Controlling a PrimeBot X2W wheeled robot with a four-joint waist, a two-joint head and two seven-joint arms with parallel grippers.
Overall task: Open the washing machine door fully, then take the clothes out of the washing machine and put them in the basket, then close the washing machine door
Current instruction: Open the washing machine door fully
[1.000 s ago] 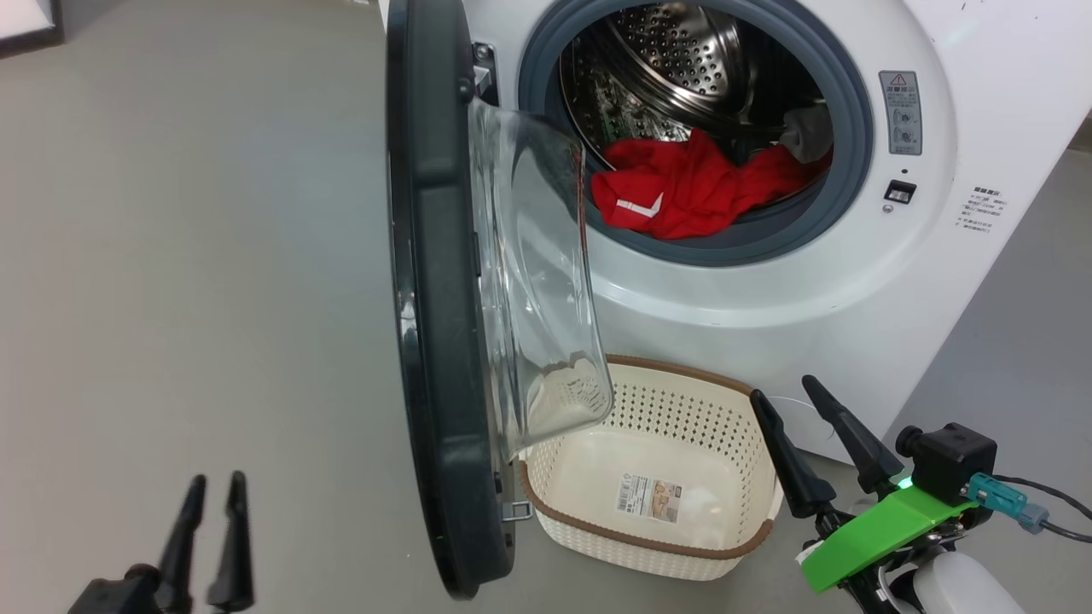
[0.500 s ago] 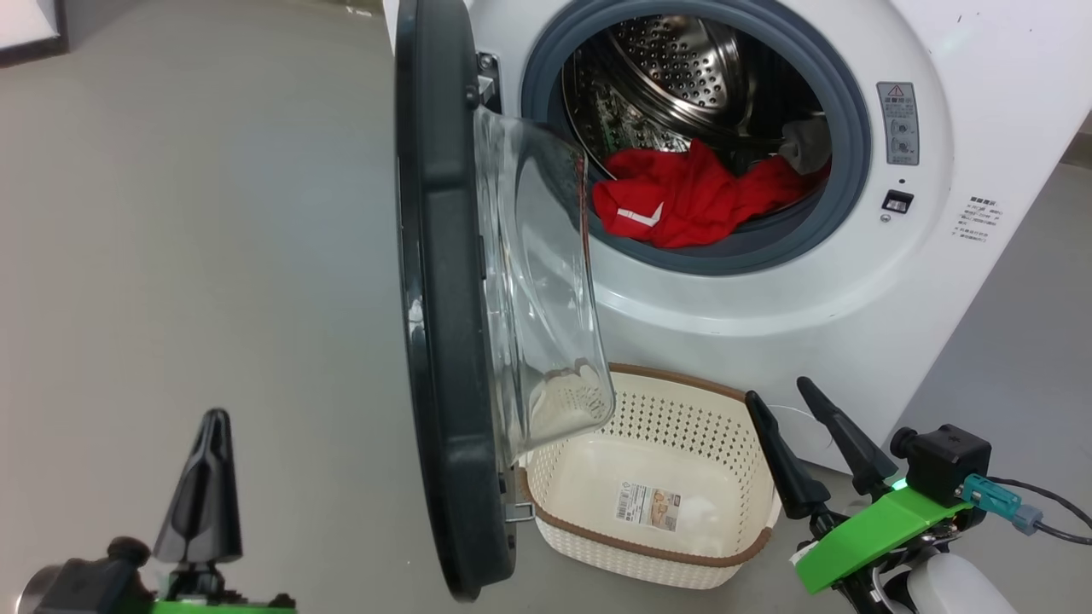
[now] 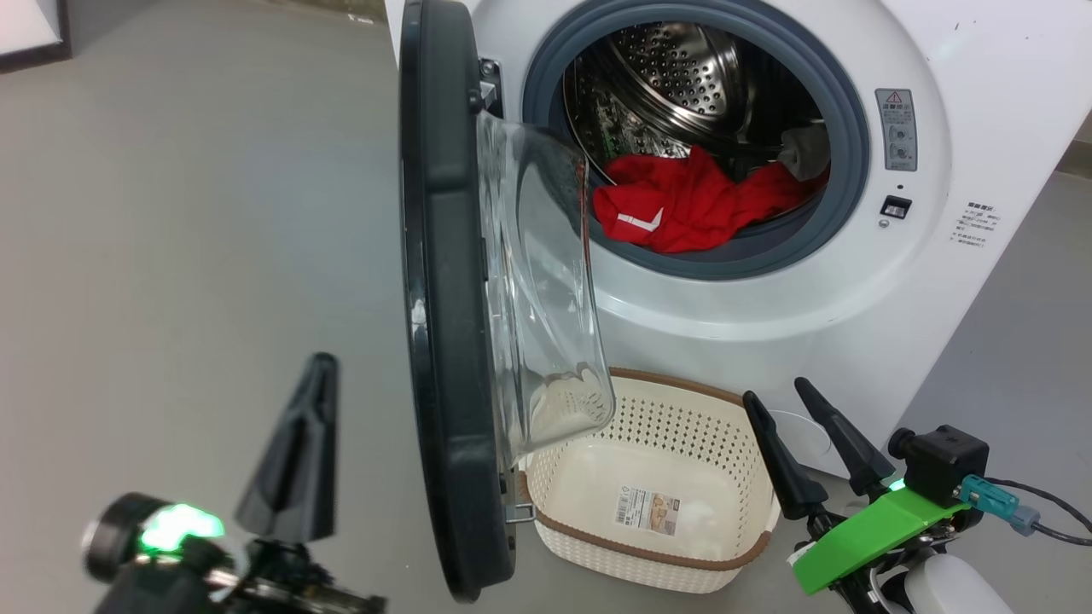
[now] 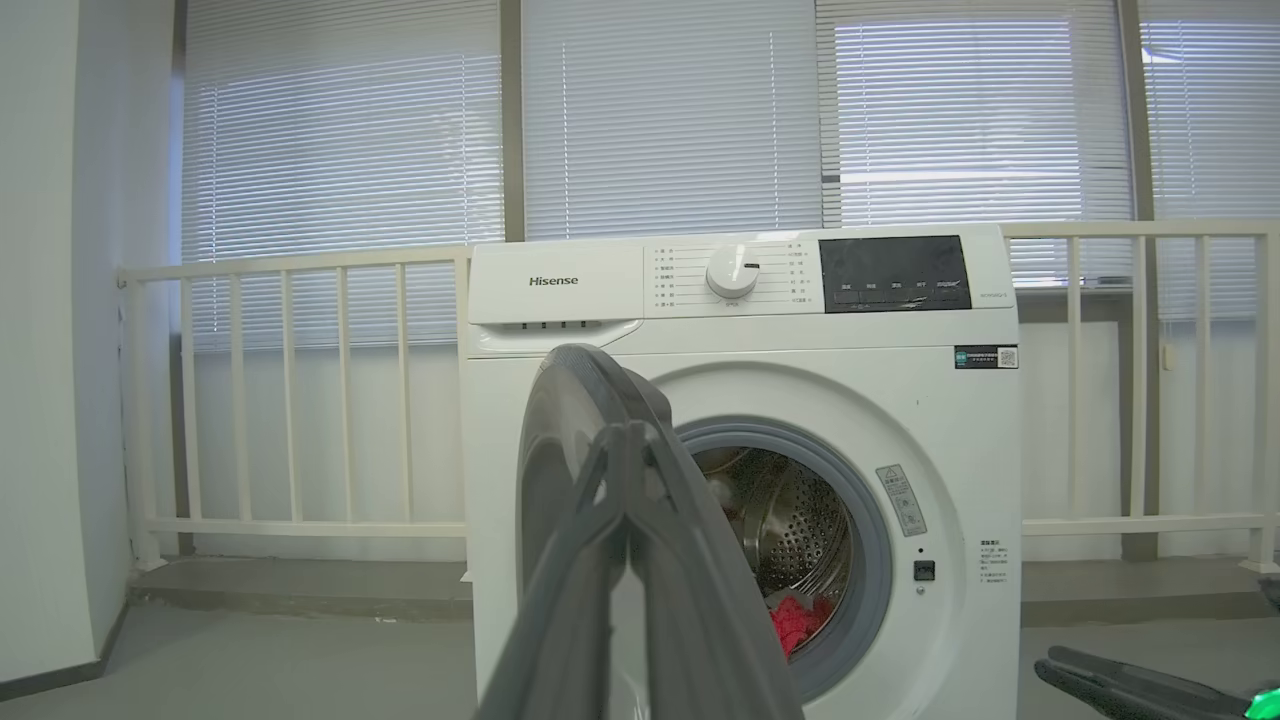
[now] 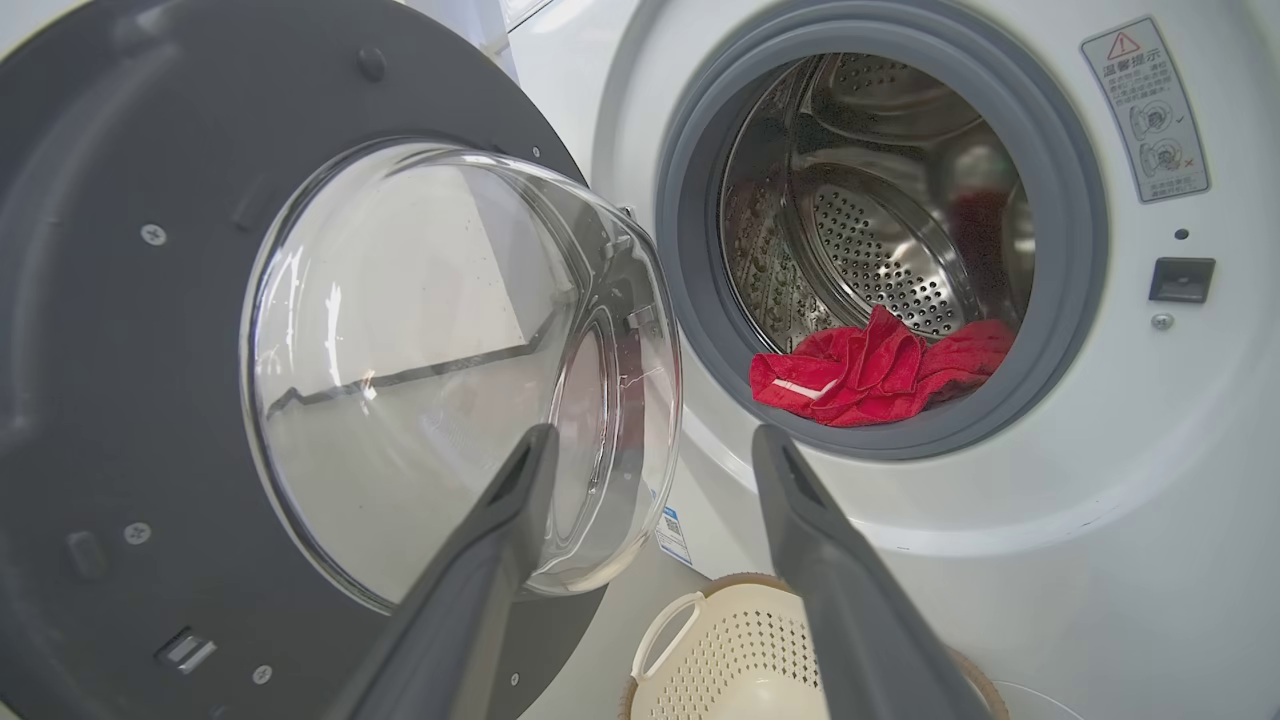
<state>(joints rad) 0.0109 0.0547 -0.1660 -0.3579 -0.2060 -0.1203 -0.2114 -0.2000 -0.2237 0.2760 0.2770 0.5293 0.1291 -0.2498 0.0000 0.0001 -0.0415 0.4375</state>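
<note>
The left hand (image 3: 321, 368) is nearest, low on the left, close to the outer side of the washing machine door (image 3: 444, 341). It is turned on its side, so its two dark fingers look like one black spike pointing up. In its own wrist view the fingers meet at the tips, clenched together with nothing gripped. A green light (image 3: 175, 524) glows on its wrist. The right hand (image 3: 776, 392) is low on the right, near the right end of the basket (image 3: 648, 553). Its two fingers point up and a bit left. They are spread apart and let go, and a bright green part (image 3: 870, 533) sits behind them. The door stands open between the two hands, seen from its edge. It has a wide black rim and a clear glass bowl (image 3: 537, 281) that bulges to the right. The basket sits on the grey floor (image 3: 171, 256) under the round opening, close to the front of the washing machine (image 3: 768, 324). It is cream with little holes, a brown rim and a paper label (image 3: 648, 505) on its bottom. Its left end shows through the glass bowl. The machine is big and white, with a grey rubber ring (image 3: 840, 170) and a shiny steel drum (image 3: 682, 60). The clothes (image 3: 682, 205) are bright red with a white stripe. They lie bunched at the front bottom of the drum, spilling onto the ring.
</note>
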